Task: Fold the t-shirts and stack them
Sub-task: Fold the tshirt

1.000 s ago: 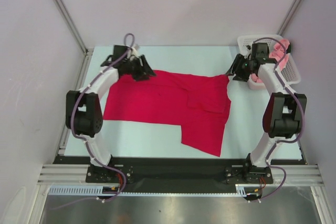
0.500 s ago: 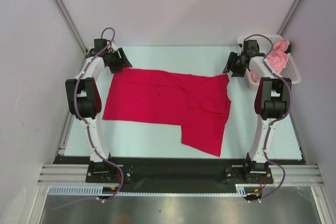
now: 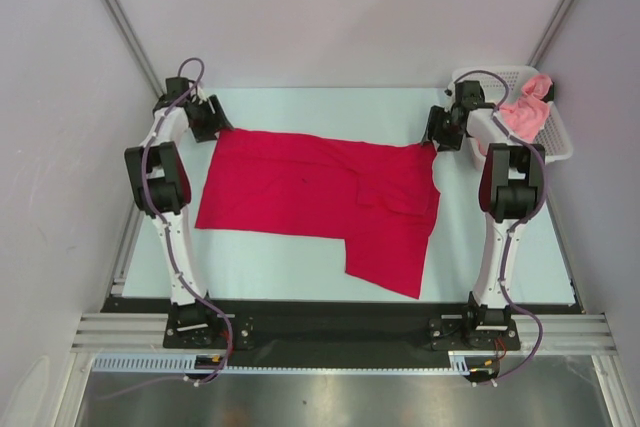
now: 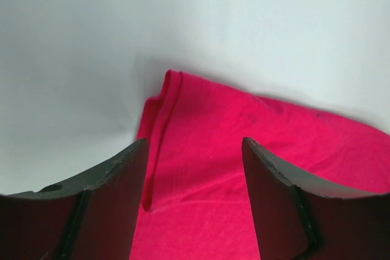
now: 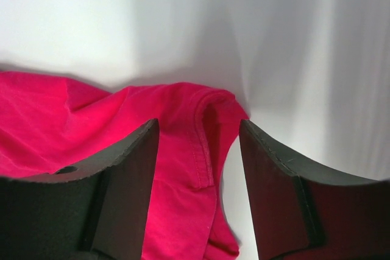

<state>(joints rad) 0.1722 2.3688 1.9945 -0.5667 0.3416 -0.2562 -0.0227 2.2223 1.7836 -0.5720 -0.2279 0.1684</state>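
The crimson red t-shirt (image 3: pixel 320 197) lies spread on the table, partly folded, with a flap hanging toward the front right. My left gripper (image 3: pixel 205 119) is open just off the shirt's far left corner; in the left wrist view that corner (image 4: pixel 177 108) lies between and beyond my fingers (image 4: pixel 116 199). My right gripper (image 3: pixel 440 130) is open at the shirt's far right corner; its hemmed edge (image 5: pixel 204 132) shows between my fingers (image 5: pixel 122 181). The salmon pink t-shirt (image 3: pixel 523 112) is bunched in the white mesh basket (image 3: pixel 555 142).
The basket stands at the far right corner, right beside my right arm. Metal frame posts rise at both far corners. Bare pale table (image 3: pixel 270 257) lies in front of the red shirt and along its left side.
The left gripper has moved outward to the red shirt's far left corner, the right one is still at the far right corner. The shirt lies as before.
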